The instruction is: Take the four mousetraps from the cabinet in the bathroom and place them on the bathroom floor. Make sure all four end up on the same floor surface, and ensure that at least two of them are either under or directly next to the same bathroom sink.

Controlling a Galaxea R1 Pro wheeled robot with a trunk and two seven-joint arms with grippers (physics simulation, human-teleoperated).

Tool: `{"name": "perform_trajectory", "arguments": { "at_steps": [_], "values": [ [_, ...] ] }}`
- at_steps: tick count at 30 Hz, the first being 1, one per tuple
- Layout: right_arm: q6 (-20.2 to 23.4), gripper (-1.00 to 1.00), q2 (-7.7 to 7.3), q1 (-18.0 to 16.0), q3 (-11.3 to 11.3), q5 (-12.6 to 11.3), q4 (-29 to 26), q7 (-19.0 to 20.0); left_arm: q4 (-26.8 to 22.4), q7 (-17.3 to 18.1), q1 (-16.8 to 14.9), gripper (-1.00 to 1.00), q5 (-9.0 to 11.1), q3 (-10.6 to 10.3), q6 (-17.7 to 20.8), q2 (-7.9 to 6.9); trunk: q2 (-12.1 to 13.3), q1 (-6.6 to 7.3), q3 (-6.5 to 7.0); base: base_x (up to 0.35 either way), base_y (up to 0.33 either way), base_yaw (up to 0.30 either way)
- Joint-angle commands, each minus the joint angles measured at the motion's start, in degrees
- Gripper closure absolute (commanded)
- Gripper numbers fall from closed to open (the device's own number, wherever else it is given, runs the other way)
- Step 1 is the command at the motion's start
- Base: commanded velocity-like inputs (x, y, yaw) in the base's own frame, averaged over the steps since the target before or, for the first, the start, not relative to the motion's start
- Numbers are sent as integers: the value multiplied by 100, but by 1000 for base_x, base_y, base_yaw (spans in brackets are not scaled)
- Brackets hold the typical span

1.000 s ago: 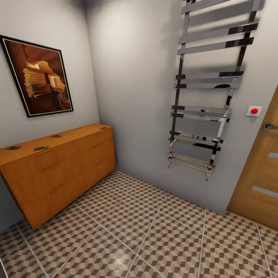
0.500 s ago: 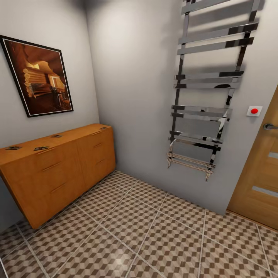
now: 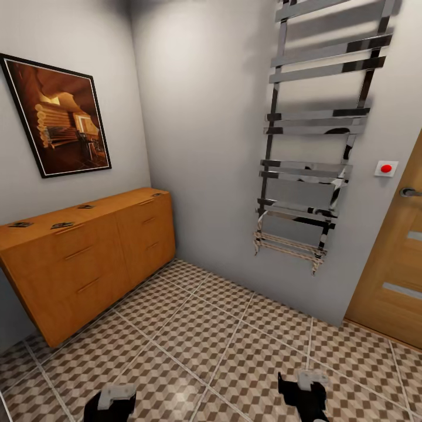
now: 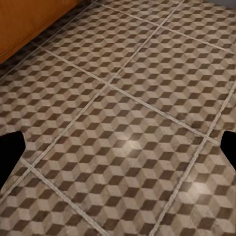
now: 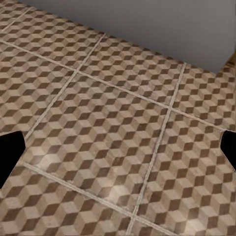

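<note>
Several small flat mousetraps lie on top of the orange-brown cabinet [image 3: 88,258] along the left wall: one [image 3: 21,224] at its near end, another [image 3: 61,225], a third [image 3: 86,206] and one [image 3: 156,194] at the far end. The cube-patterned bathroom floor [image 3: 234,340] spreads across the room. My left wrist [image 3: 109,403] and right wrist [image 3: 305,391] poke up at the bottom of the head view, well short of the cabinet. The left gripper [image 4: 118,147] and right gripper [image 5: 118,152] are open over bare tiles, holding nothing. The sink is out of view.
A chrome towel rail [image 3: 316,146] hangs on the far wall. A wooden door [image 3: 395,264] with a red button [image 3: 385,169] beside it stands at the right. A framed picture [image 3: 58,117] hangs above the cabinet. Open floor lies between me and the cabinet.
Both arm ends have come up into the bottom of the head view. The room and the mousetraps have not moved.
</note>
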State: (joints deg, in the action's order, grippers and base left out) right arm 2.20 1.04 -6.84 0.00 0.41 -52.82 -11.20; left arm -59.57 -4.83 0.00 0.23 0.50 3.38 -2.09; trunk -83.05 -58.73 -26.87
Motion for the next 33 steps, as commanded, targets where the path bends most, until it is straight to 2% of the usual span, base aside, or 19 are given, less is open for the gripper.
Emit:
{"name": "perform_trajectory", "arguments": {
  "at_steps": [1,13,17,20,24,30,33],
  "values": [
    [73,-100,2,-64,0,1,-35,-17,-37,-18,-2,-100,3,-7,39,-2,-3,0,-6,0,0,0],
    [730,-100,0,-904,10,-4,-180,21,-144,-34,-35,-100,-16,-7,65,-14,-3,0,-6,0,0,0],
    [933,-100,-24,-1009,14,0,-291,85,-158,-45,-81,-100,-20,-7,68,-23,-3,0,-6,0,0,0],
    [1058,-100,-97,-1047,16,0,-368,141,-186,-49,-143,-100,-23,-7,80,-34,-3,0,-6,0,0,0],
    [1152,-100,-211,-1075,17,-4,-427,203,-316,-50,-206,-100,-29,-7,374,-42,-3,0,-6,0,0,0],
    [1183,-100,-255,-1084,39,-9,-456,275,-603,-32,-231,-100,-37,-12,1049,-43,-3,0,-6,0,0,0],
    [1185,-100,-259,-1084,45,-9,-464,318,-652,-29,-234,-100,-43,-16,1166,-40,-3,0,-6,0,0,0]
  ]
}}
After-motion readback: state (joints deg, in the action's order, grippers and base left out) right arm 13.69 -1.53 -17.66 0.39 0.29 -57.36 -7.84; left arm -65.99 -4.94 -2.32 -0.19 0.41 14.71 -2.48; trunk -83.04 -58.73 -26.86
